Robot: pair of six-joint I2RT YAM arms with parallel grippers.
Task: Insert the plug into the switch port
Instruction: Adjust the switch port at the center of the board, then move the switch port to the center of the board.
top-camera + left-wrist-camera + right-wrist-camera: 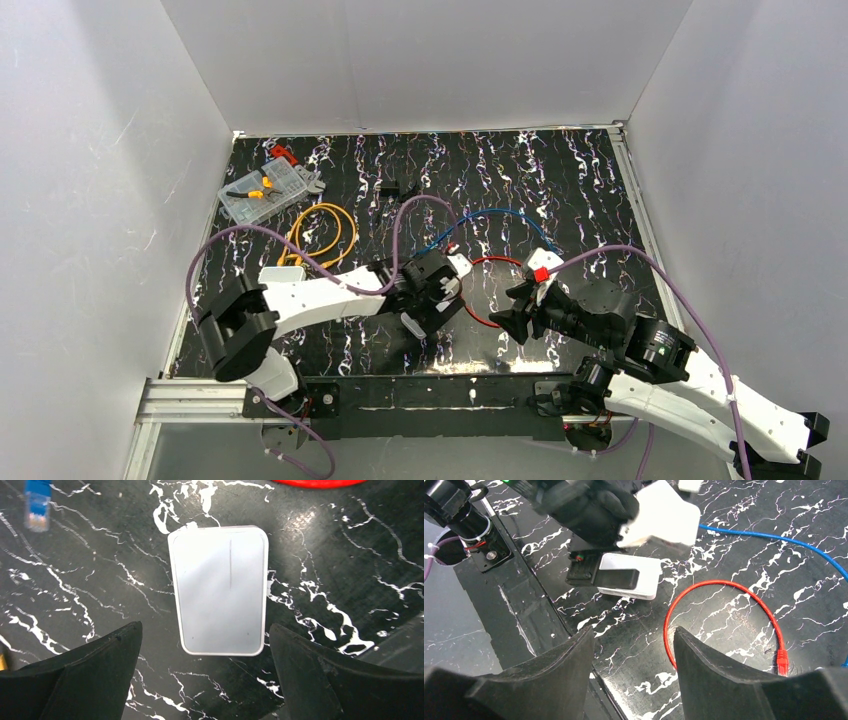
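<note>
Surface (560,190) of black, white-veined pattern spans the space between white walls. From the near left, the left arm (320,290) reaches to the middle; the right arm (700,395) comes in from the near right corner and points left toward it. The left end effector (203,626) hangs with its fingers spread wide, one on each side of the switch box (217,590), and grips nothing. The right end effector (634,630) is also spread and empty, near the box on its right.

At the far left lies a clear parts case (262,190), with a coiled orange cable (322,230) just nearer. A blue cable (764,536) arcs across the middle, and a red cable (719,584) loops just right of the box.

The switch box lies flat at the near middle of the surface; its port cannot be made out. A blue plug (37,507) lies apart from the box, and a red plug (782,660) rests at the loop's end, both unplugged.
</note>
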